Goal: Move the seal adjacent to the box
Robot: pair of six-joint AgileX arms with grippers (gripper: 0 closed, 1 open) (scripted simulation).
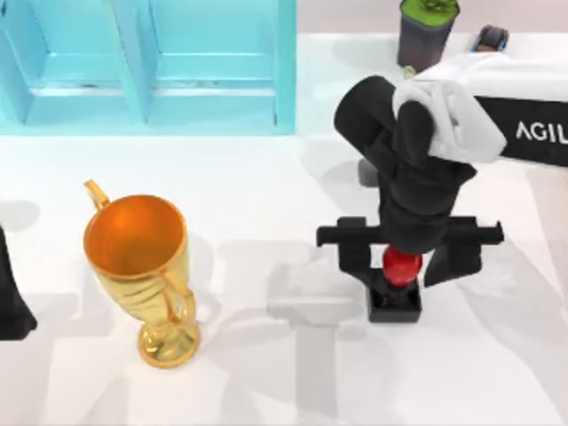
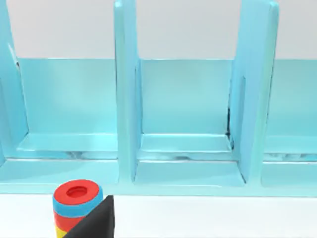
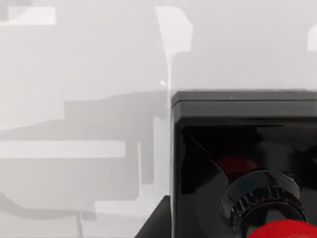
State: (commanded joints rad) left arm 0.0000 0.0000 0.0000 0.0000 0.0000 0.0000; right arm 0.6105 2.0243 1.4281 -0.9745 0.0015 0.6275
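The seal [image 1: 401,266], a glossy red knob on a black square base, stands upright on the white table right of centre. My right gripper [image 1: 401,272] hangs directly over it, open, with one finger on each side of the knob and a small gap to it. The right wrist view shows the seal [image 3: 237,144] close up, with the red knob at the frame's edge. The box [image 1: 151,67], a light blue open case with dividers, lies at the back left, far from the seal. The left wrist view faces the box [image 2: 188,124]. My left gripper [image 1: 11,297] is parked at the left edge.
A large gold trophy [image 1: 142,266] stands front left, between the seal and the left edge. A potted plant [image 1: 426,31] and a small dark object [image 1: 490,37] sit at the back right. A stack of coloured rings [image 2: 77,203] stands near the left gripper.
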